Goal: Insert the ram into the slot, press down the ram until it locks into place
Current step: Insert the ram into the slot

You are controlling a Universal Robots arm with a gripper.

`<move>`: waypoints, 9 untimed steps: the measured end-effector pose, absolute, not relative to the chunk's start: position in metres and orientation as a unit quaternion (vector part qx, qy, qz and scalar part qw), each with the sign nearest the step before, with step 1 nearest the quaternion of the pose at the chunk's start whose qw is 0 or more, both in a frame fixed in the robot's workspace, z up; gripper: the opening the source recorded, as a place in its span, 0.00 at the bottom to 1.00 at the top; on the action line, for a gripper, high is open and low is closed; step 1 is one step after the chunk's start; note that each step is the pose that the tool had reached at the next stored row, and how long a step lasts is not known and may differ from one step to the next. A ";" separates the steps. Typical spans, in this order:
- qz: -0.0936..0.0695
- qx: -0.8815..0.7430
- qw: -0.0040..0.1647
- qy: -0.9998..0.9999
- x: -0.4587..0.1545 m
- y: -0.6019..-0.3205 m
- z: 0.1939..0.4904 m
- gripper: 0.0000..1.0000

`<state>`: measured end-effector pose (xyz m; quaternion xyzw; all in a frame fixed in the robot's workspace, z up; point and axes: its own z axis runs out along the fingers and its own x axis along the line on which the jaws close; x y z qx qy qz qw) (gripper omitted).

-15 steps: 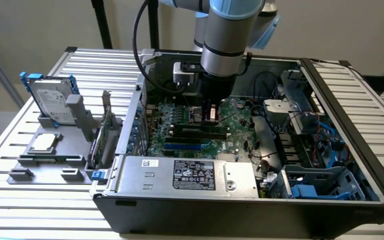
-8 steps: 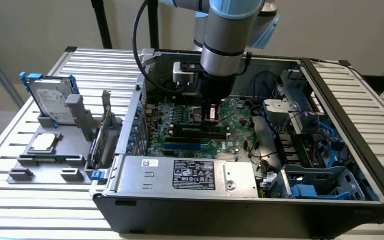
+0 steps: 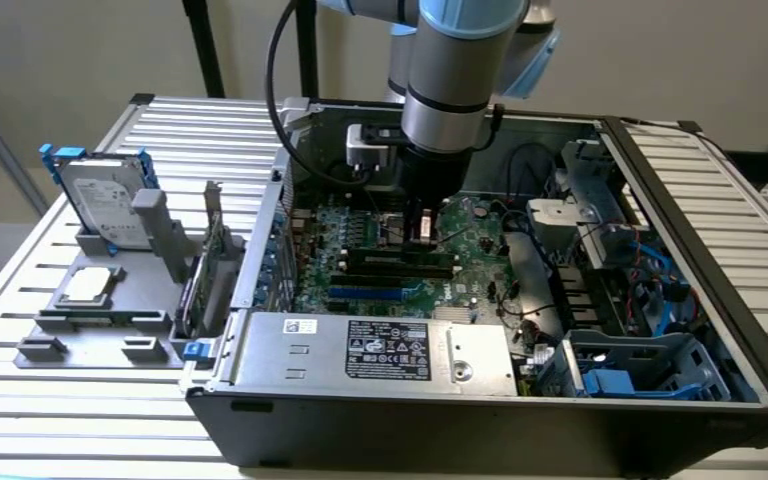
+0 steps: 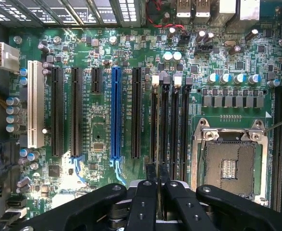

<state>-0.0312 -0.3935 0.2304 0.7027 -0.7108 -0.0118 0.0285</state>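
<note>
Gripper (image 4: 158, 188) pinches the ram (image 4: 158, 176) edge-on over one end of the slot (image 4: 164, 127), one of several alike; seating cannot be judged. Risk: slight sideways misalignment, so pressing could jam it on a ridge, leaving the pale clips (image 4: 155, 80) unlatched

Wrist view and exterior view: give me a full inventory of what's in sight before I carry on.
table: one, silver, slatted, under everything
computer case: one, black, open, on the table
motherboard: one, green, inside the case
ram slots: more than four, black, parallel, on both sides of the processor socket
processor socket: one, silver-framed
blue slot: one, between black expansion slots
black expansion slots: four, one short
white slot: one, outermost
power supply: one, silver, inside the case
fixture: one, grey, exterior view's left
hard drive: one, grey, upright on fixture
expansion card: one, grey, upright beside the case
arm: one, grey, reaching into the case
gripper: one, black, over the ram slots' ends
</note>
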 end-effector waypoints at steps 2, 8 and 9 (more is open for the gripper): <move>-0.012 0.703 0.028 -0.711 -0.031 -0.394 0.230 0.13; -0.012 0.703 0.028 -0.710 -0.031 -0.395 0.229 0.13; -0.012 0.703 0.029 -0.710 -0.031 -0.395 0.229 0.13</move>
